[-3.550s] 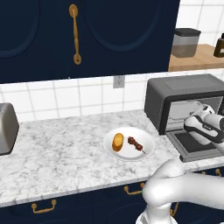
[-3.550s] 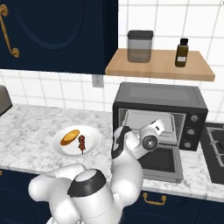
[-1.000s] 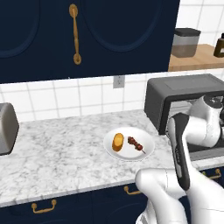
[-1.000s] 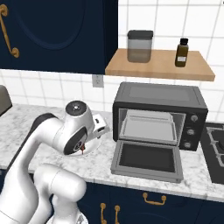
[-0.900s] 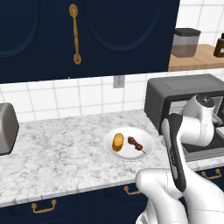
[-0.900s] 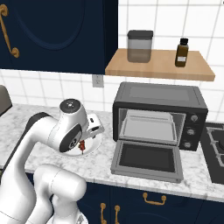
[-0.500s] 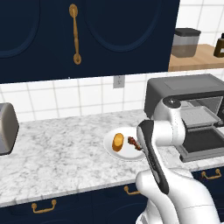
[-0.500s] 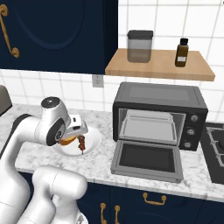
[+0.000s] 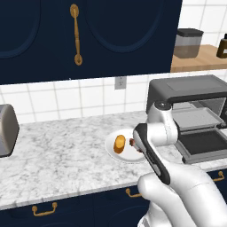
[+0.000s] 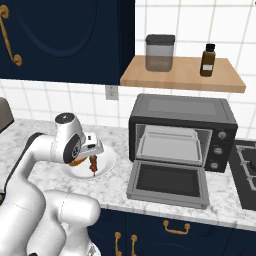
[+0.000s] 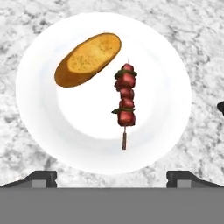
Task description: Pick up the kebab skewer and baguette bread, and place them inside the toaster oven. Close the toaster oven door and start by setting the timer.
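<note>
The white plate [image 11: 87, 113] lies on the marble counter right under my gripper [image 11: 113, 178], which is open with nothing between its fingertips [image 11: 41, 177]. On the plate, the golden baguette bread [image 11: 87, 59] lies beside the kebab skewer [image 11: 125, 98], apart from it. From the left base view the baguette bread [image 9: 119, 143] shows on the plate [image 9: 124, 155], the skewer [image 9: 132, 142] half hidden by my arm. The skewer [image 10: 93, 163] sits just below my hand. The dark grey toaster oven [image 10: 182, 112] stands to the right, and its door [image 10: 167, 182] hangs open, lying flat.
A metal tray [image 10: 172, 142] sits in the oven's mouth. The silver pop-up toaster [image 9: 6, 131] stands at the far left. A wooden shelf [image 10: 182, 72] above the oven holds a canister and a bottle. A stove [image 10: 245, 172] borders the counter on the right.
My arm has swung left from the open oven to above the plate. Plate, bread, skewer and oven door have stayed put.
</note>
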Tool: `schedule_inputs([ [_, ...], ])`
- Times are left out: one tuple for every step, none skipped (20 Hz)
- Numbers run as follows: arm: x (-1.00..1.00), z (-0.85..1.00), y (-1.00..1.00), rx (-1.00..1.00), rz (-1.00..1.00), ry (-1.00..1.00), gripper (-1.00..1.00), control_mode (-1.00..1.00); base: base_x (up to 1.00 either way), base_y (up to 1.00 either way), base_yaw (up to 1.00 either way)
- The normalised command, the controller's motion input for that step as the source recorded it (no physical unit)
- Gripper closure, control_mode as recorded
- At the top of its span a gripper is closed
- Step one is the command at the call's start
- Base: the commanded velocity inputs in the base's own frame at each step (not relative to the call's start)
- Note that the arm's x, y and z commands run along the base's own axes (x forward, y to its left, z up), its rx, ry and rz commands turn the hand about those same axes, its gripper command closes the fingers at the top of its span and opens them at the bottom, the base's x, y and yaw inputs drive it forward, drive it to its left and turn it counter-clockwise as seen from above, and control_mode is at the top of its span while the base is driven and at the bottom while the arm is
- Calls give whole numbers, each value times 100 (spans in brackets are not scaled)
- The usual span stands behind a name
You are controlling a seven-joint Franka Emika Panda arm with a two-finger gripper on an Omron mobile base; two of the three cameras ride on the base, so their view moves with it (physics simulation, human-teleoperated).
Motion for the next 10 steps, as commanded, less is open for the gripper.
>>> schedule_inputs([
  [59, -23, -11, 0, 0, 9, -100, -100, 0, 0, 0],
  [61, -24, -10, 0, 0, 12, -100, -100, 0, 0, 0],
  [51, -29, -8, 0, 0, 13, -100, -100, 0, 0, 0],
  [31, -34, -4, 0, 0, 14, -100, -100, 0, 0, 0],
  [23, -41, 0, 0, 0, 13, -100, -100, 0, 0, 0],
  [21, -42, 0, 0, 0, 14, -100, -100, 0, 0, 0],
  [16, -41, 0, 0, 0, 15, -100, -100, 0, 0, 0],
  [18, -41, 0, 0, 0, 15, -100, -100, 0, 0, 0],
  [16, -46, 0, 0, 0, 15, -100, -100, 0, 0, 0],
  [13, -46, 0, 0, 0, 15, -100, -100, 0, 0, 0],
])
